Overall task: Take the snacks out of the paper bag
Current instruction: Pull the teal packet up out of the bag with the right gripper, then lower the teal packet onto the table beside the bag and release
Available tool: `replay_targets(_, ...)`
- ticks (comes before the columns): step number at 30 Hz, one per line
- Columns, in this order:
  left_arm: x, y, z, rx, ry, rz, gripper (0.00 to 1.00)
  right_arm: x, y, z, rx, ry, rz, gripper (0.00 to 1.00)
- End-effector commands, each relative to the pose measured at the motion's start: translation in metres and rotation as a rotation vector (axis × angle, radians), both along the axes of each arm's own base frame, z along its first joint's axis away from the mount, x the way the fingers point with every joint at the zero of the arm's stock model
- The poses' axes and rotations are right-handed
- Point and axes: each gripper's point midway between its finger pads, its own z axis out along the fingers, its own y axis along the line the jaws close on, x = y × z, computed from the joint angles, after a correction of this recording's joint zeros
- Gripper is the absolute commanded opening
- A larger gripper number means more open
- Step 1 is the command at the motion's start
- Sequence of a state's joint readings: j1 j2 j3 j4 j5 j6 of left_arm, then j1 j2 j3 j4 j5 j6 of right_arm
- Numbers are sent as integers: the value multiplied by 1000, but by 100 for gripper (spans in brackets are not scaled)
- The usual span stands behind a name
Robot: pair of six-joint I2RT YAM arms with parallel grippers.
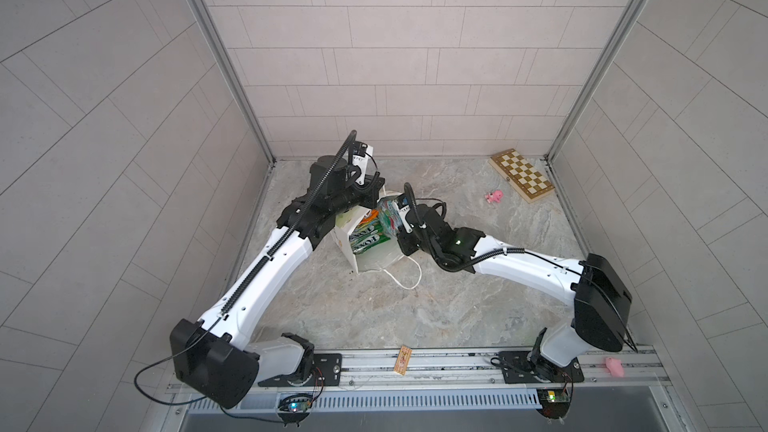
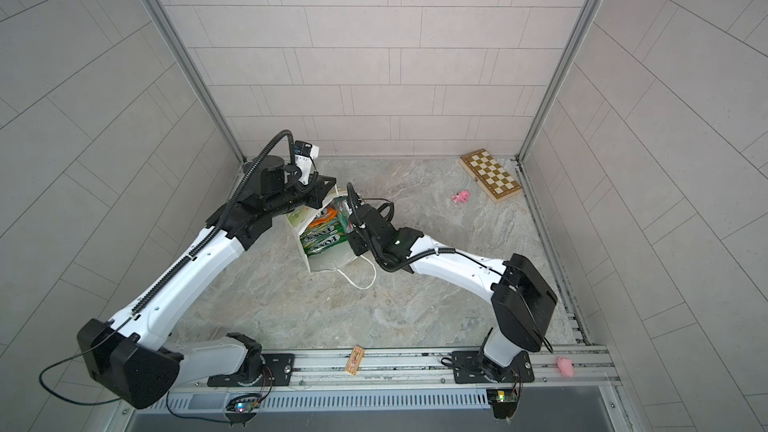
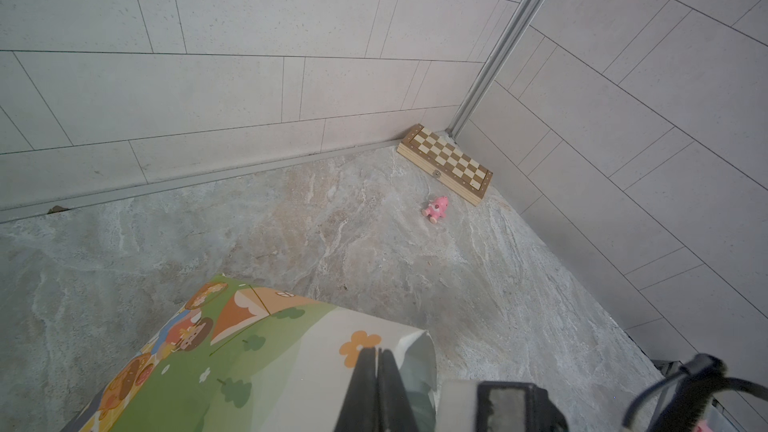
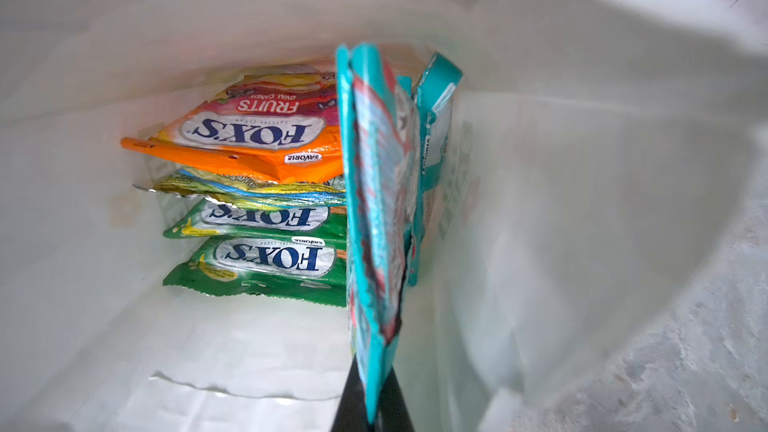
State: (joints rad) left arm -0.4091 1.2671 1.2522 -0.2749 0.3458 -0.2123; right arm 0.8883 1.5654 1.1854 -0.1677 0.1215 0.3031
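Our right gripper (image 4: 375, 407) is closed on the teal packet (image 4: 374, 201), whose length runs straight ahead into the paper bag (image 4: 582, 201) (other snacks (image 4: 257, 139) stacked beside it); our left gripper (image 3: 377, 371) pinches the bag rim.

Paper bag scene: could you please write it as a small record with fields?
bag: mouth open, rim pinched by left fingers, shut
right fingers: shut on teal packet, inside bag
rest in bag: orange packet, yellow-green packet, two green packets, stacked; another teal packet beside them
outside bag: pink toy, board, near far right corner
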Motion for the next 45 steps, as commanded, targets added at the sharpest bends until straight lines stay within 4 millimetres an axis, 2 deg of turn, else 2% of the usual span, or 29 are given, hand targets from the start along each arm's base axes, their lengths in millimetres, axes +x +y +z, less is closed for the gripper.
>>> replay_targets(1, 0, -1, -2, 1, 0, 4, 0, -8, -5, 34, 46, -68, 26, 0)
replay_targets(9, 0, -1, -2, -1, 2, 1, 0, -27, -26, 73, 74, -162, 70, 0)
replay_targets(15, 0, -2, -2, -2, 4, -1, 0, -36, -50, 105, 89, -236, 35, 0)
replay_targets(21, -1, -3, 0, -7, 2, -9, 0, -41, -89, 131, 105, -324, -76, 0)
replay_targets(27, -2, -6, -2, -14, 13, -26, 0, -41, -134, 139, 90, -374, -235, 0)
replay_targets(32, -6, -14, -2, -20, 14, -64, 0, -35, -175, 128, 132, -346, -367, 0)
replay_targets(37, -11, -21, 0, -20, 6, -100, 0, -19, -204, 94, 176, -234, -442, 0)
replay_targets(41, -14, -24, 1, -19, 2, -113, 0, 3, -210, 57, 175, -115, -446, 0)
replay_targets(45, -15, -26, -1, -17, 5, -117, 0, 25, -200, 33, 191, -36, -413, 0)
